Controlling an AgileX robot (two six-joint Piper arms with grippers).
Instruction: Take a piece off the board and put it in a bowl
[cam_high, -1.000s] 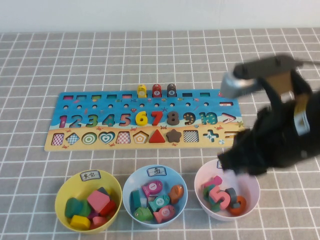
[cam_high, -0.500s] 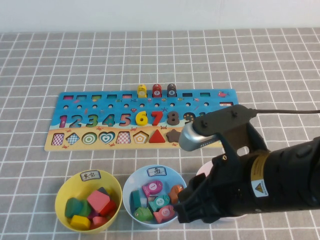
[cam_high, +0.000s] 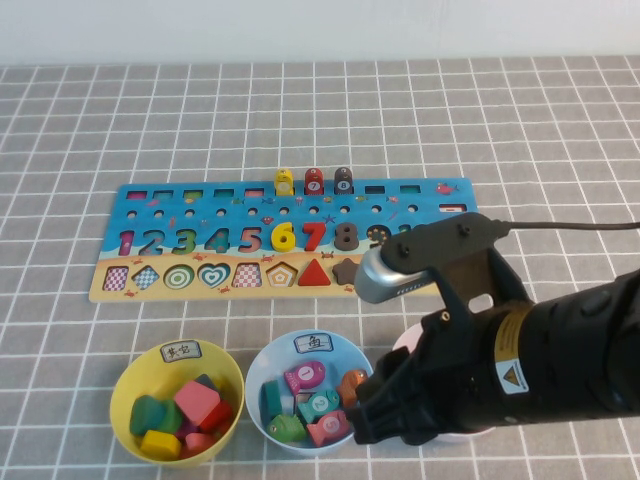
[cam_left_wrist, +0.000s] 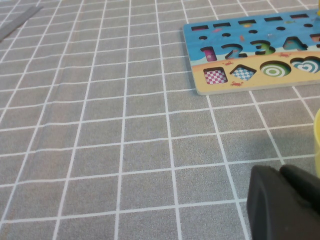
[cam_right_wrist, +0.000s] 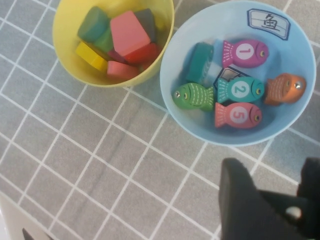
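The light blue bowl (cam_high: 262, 368) stands at the near middle and holds several fish pieces; it also shows in the right wrist view (cam_right_wrist: 300, 45). My right gripper (cam_right_wrist: 274, 181) hangs just beside the bowl's rim, above the table. It is shut on the piece (cam_right_wrist: 290, 212), a small dark thing with a pale round mark, mostly hidden between the fingers. In the high view the gripper shows at the bowl's right rim. The board (cam_high: 300, 215) lies across the middle. My left gripper (cam_left_wrist: 282, 200) is shut and empty, low over the cloth near the board's left end (cam_left_wrist: 250, 55).
A yellow bowl (cam_high: 135, 375) of shape blocks stands left of the blue one. The pale pink bowl (cam_high: 402, 343) is almost wholly hidden under my right arm. Yellow (cam_high: 284, 181), red (cam_high: 313, 180) and dark brown (cam_high: 343, 179) fish stand on the board's far edge.
My right arm has swung from over the board's right end and the pink bowl down to the near side, beside the blue bowl. In the last half second it barely moved.
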